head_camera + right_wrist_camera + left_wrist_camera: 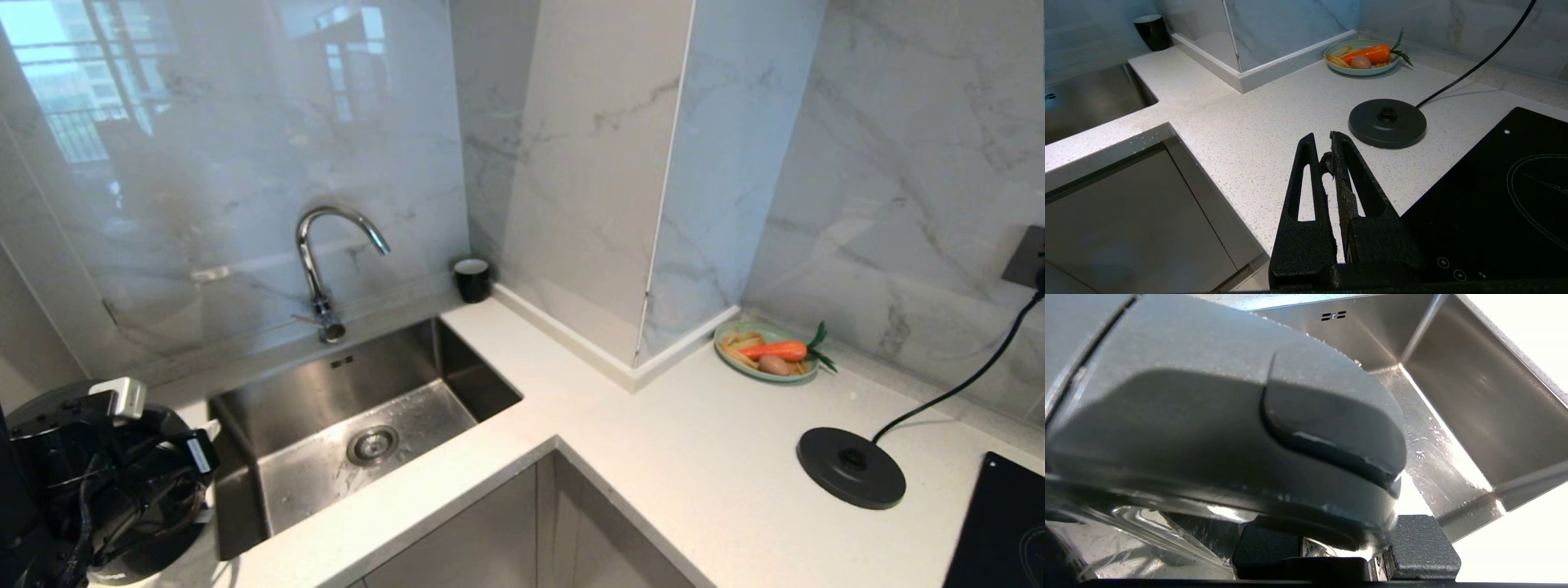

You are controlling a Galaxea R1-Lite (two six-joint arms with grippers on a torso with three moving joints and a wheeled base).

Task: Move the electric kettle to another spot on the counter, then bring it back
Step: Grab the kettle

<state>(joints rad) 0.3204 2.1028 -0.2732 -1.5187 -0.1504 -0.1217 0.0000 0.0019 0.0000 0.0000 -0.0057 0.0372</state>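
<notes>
The electric kettle [167, 535] stands on the counter [653, 425] at the near left, beside the sink, mostly hidden under my left arm. Its grey lid and handle top [1229, 428] fill the left wrist view. My left gripper [1345, 559] is closed around the kettle's handle, with a finger pad [1425, 547] on one side and the other pad [1265, 551] opposite. My right gripper [1323, 141] hangs shut and empty over the counter, just short of the round black base disc [1387, 123].
The steel sink [351, 425] with its tap [326, 253] lies right of the kettle. The corded base disc [851, 467] sits at the right, next to the black hob [1004, 531]. A plate of vegetables [766, 351] and a black cup [472, 279] stand by the wall.
</notes>
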